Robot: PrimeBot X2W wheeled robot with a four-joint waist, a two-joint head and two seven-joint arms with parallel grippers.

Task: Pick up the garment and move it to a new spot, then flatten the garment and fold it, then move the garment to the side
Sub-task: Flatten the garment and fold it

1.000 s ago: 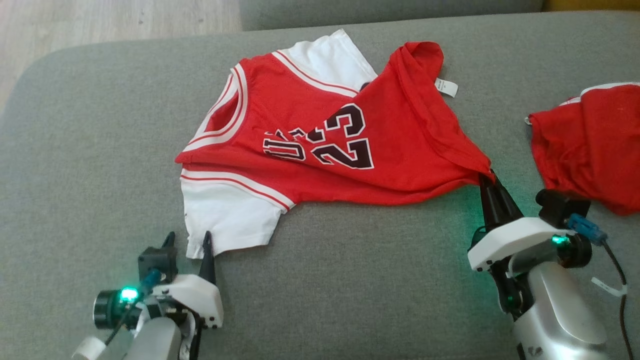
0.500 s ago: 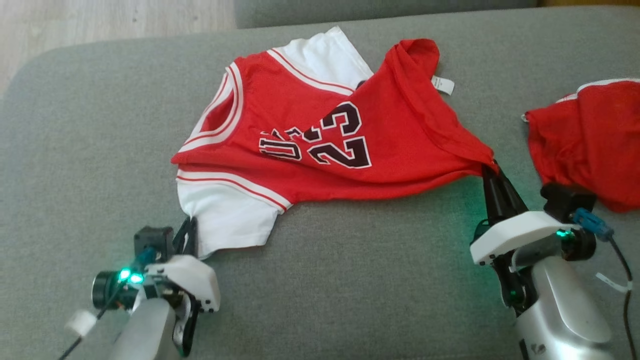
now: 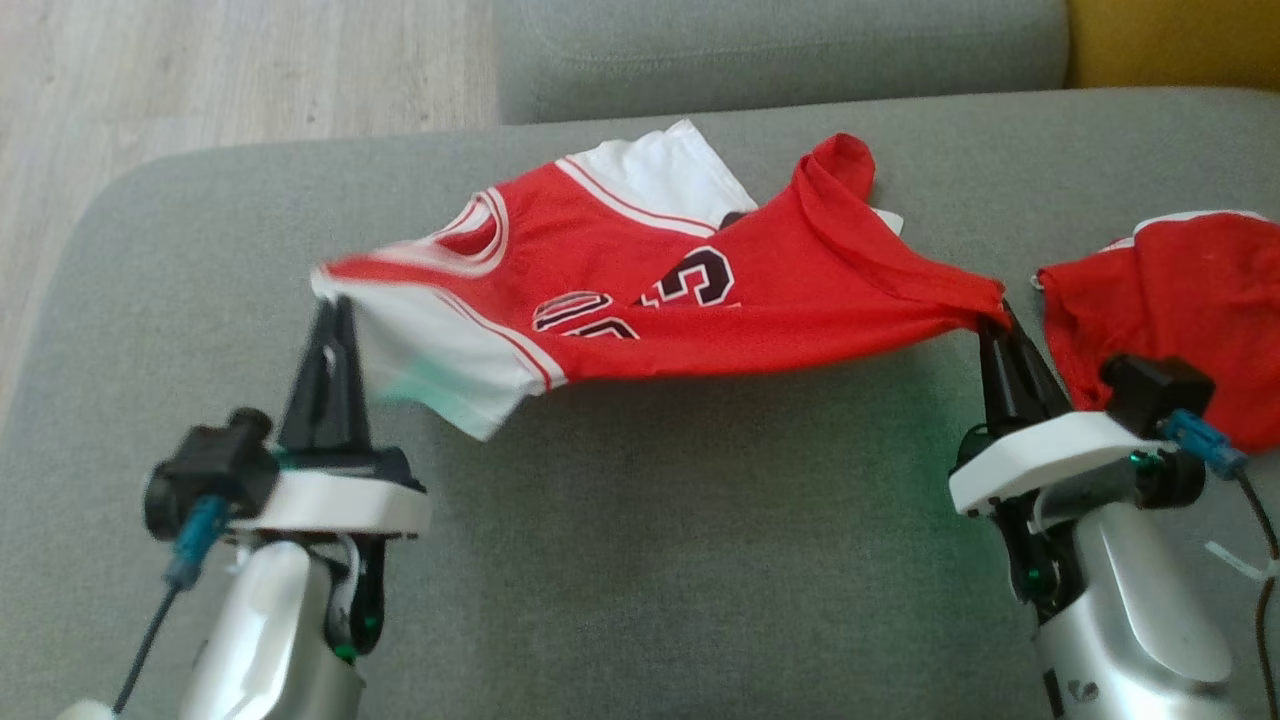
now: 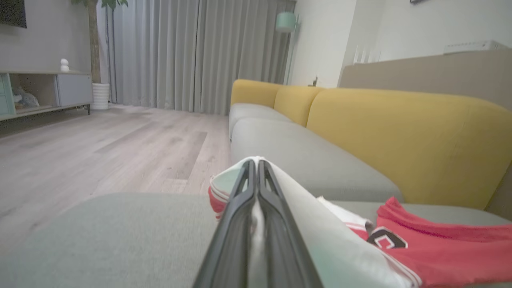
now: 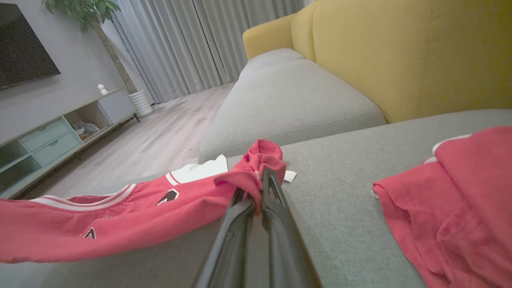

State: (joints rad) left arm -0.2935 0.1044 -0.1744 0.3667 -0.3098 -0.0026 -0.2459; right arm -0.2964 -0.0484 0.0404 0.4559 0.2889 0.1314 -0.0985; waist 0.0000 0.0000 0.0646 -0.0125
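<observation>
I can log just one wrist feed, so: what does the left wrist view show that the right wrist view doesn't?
Left wrist view: the left pincer shut on the white sleeve of the jersey, and a mint lamp. Right wrist view: the right pincer shut on the jersey's bunched red edge, and a second red garment lying apart on the grey cushion. Both: the jersey, the grey cushion, the yellow sofa back, curtains and wood floor.

Jersey [image 3: 800,290]: smooth cloth, poss. slight sheen. Sofa [image 3: 650,520]: matt rough-weave fabric. Floor [image 3: 200,80]: matt wood planks.
</observation>
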